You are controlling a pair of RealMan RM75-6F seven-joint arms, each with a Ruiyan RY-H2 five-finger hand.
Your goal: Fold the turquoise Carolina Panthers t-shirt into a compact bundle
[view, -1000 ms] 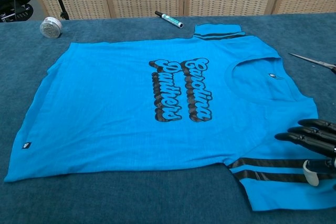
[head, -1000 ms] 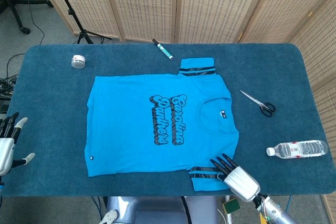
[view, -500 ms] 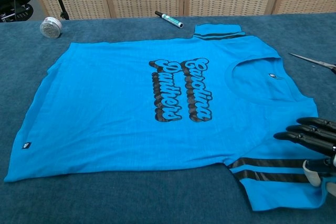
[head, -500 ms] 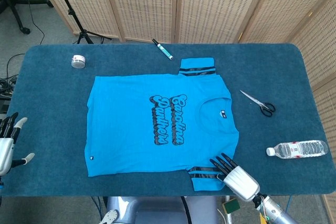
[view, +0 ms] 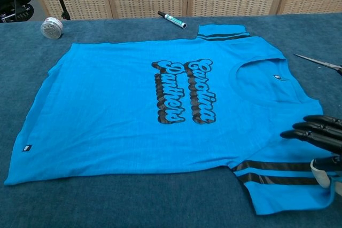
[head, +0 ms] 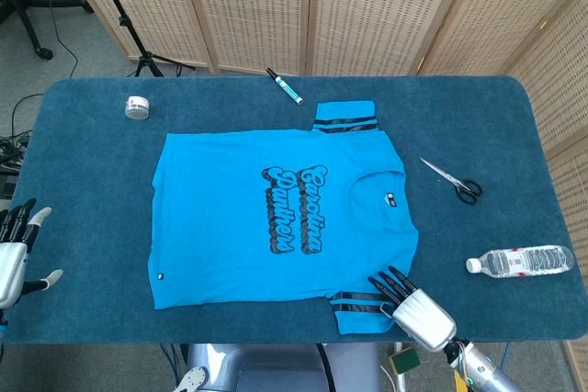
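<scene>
**Two hands, one grip on the shirt**

Left hand (head: 13, 250) hovers spread and empty, well apart from the t-shirt (head: 276, 218). Right hand (head: 415, 308), fingers extended, holding the fabric's edge, sits over the near sleeve (view: 283, 182); a shallow pinch may bunch or slip it.

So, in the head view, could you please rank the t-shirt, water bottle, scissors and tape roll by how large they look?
1. t-shirt, by far the largest
2. water bottle
3. scissors
4. tape roll, the smallest
</scene>
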